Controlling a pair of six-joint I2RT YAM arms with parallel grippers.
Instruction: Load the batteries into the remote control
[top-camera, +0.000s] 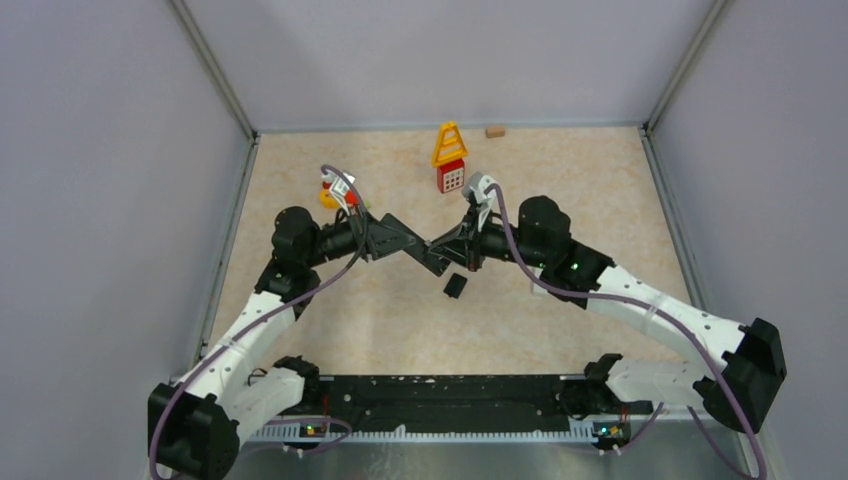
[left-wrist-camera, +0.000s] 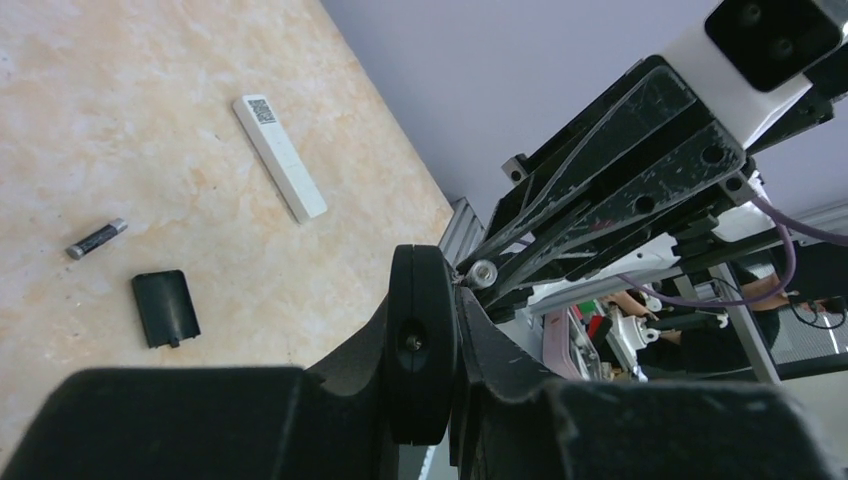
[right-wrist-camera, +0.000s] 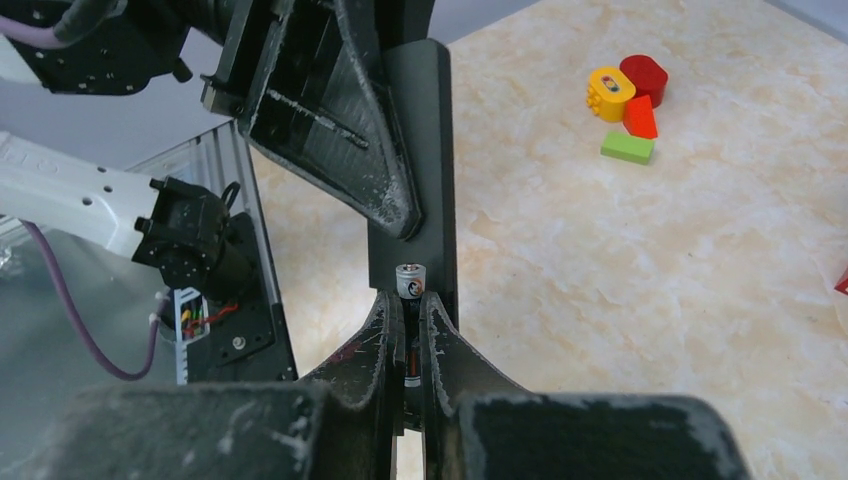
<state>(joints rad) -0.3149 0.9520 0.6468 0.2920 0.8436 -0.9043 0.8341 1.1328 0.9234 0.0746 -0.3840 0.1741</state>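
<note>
My left gripper (left-wrist-camera: 425, 300) is shut on the black remote control (left-wrist-camera: 420, 330), which I see end-on between its fingers. In the top view the left gripper (top-camera: 405, 240) and right gripper (top-camera: 462, 250) meet over the middle of the table, with the remote control (top-camera: 432, 258) between them. My right gripper (right-wrist-camera: 408, 305) is shut on a battery (right-wrist-camera: 410, 280), whose silvery end pokes out past the fingertips and sits against the remote control's (right-wrist-camera: 415, 150) dark face. Another battery (left-wrist-camera: 96, 238) lies loose on the table. Beside it lies a black battery cover (left-wrist-camera: 165, 308), and that cover (top-camera: 455, 286) sits just below the grippers.
A slim white bar with a printed code (left-wrist-camera: 280, 158) lies on the table. Toy blocks (right-wrist-camera: 625, 90) and a green brick (right-wrist-camera: 627, 147) sit at the far left. A yellow cone on a red block (top-camera: 450, 160) and a small wooden block (top-camera: 495, 130) stand near the back wall.
</note>
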